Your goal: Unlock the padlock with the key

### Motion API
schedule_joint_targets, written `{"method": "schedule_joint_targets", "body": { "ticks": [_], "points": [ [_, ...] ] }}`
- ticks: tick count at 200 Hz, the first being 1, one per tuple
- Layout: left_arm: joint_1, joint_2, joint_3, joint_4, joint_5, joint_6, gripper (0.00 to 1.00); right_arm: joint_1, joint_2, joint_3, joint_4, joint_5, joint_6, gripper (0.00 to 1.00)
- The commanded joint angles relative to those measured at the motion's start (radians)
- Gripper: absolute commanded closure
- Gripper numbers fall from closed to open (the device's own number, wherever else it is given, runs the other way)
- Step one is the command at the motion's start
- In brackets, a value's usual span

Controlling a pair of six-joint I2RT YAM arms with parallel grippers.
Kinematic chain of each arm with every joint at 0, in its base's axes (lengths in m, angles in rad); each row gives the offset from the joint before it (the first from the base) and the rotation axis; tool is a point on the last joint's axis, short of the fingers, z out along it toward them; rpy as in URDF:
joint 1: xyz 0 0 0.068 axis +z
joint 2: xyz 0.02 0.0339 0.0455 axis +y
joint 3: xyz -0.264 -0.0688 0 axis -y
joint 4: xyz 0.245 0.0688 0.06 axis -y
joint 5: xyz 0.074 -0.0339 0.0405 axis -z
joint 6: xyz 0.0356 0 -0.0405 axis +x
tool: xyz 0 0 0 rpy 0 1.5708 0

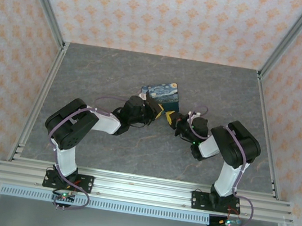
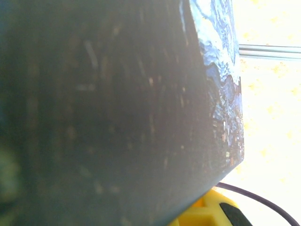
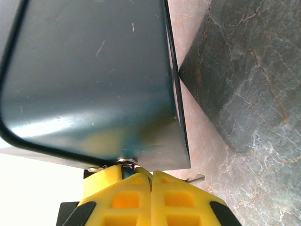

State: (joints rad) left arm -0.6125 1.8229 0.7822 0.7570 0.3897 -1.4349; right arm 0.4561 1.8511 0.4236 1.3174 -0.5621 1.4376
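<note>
The box [image 1: 164, 94] is a blocky dark body with a blue starry-night print on its top face, at the table's middle. My left gripper [image 1: 154, 109] is at its near left side, apparently shut on it. In the left wrist view the box's dark side [image 2: 117, 117] sits very close, with one yellow finger [image 2: 209, 214] under its lower edge. My right gripper [image 1: 171, 118] meets the box from the near right. Its yellow fingertips [image 3: 136, 181] are pressed together on the key [image 3: 126, 162], whose metal touches the underside of the dark body [image 3: 94, 80].
The grey marbled tabletop [image 1: 117, 74] spreads around the box, and patterned walls with aluminium rails [image 1: 46, 12] close in the back and sides. A small silver metal tab [image 3: 195, 178] sticks out beside the right fingertips. Both arms bend inward toward the centre.
</note>
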Motion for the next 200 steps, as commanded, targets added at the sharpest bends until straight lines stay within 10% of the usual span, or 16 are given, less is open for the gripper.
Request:
{"method": "schedule_joint_targets", "body": {
  "ticks": [1,200],
  "points": [
    [-0.060,-0.011,0.032,0.132,0.131,0.007,1.00,0.006,0.025,0.060,0.004,-0.021,0.010,1.00],
    [-0.087,0.026,0.052,0.130,0.176,0.059,1.00,-0.035,0.095,0.159,0.043,-0.189,0.075,1.00]
  ]
}}
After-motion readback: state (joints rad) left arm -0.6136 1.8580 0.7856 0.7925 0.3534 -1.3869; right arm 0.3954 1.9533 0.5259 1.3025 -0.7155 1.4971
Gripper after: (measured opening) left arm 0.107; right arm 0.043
